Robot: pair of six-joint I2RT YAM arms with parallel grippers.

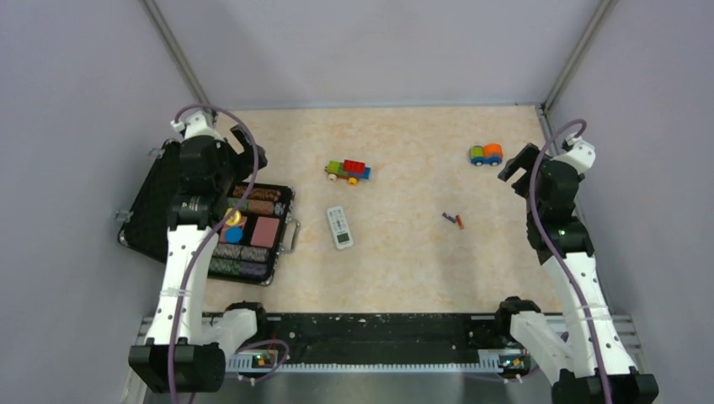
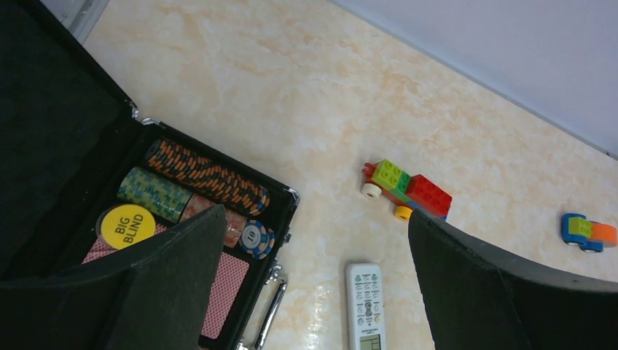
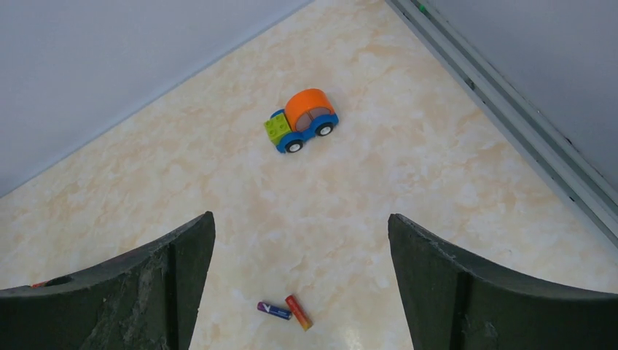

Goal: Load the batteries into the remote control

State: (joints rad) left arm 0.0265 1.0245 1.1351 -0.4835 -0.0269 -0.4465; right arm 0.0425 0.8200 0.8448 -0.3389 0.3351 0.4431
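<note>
Right of the remote control (image 1: 339, 226), the batteries (image 3: 286, 311) lie close together; with left gripper (image 2: 315, 211) and right gripper (image 3: 300, 216) both released and empty, you should lower the right one squarely over a single cell.

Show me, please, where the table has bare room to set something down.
Bare: the stretch between the remote and the batteries; the near strip in front of both; the gap between the brick car and the orange toy car. Crowded: left, around the chip case.
</note>
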